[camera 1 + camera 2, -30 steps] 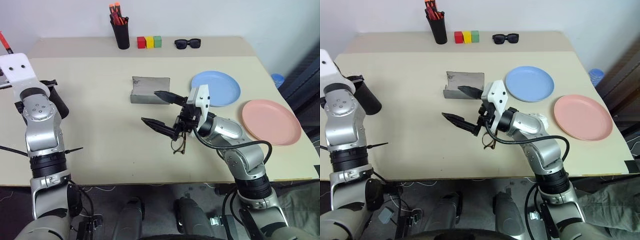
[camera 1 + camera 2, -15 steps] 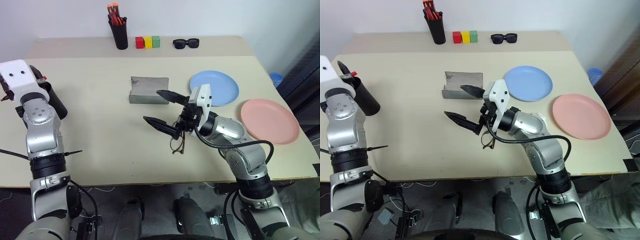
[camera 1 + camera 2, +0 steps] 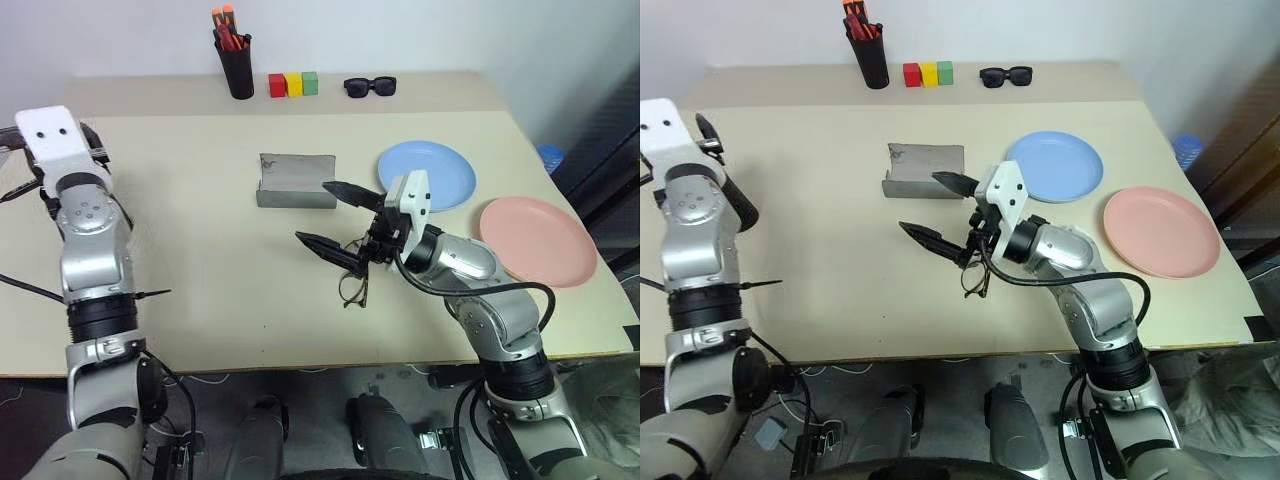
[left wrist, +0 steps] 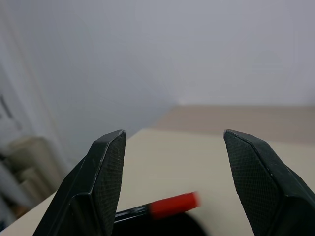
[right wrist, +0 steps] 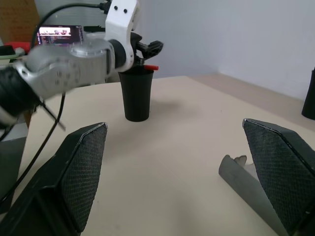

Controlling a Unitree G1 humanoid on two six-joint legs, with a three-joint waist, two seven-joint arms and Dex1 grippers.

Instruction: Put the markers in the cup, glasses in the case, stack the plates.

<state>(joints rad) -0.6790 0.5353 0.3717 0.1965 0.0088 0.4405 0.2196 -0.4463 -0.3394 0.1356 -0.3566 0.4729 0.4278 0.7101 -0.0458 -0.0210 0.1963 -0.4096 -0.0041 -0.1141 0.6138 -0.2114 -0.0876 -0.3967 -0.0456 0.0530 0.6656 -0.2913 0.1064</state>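
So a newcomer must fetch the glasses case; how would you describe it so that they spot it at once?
On the beige table, look near the middle, just to the robot's left of the light blue plate. The case is a grey, matte hinged box lying open with its lid upright. Nothing else there is grey or box-shaped; the plates beside it are round and coloured.

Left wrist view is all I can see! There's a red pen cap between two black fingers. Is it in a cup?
Observer: Yes. The right wrist view shows the red-capped marker poking over the rim of the black cup.
Operator: Where are the glasses?
Observer: The glasses lie on the table, close by the open right gripper.
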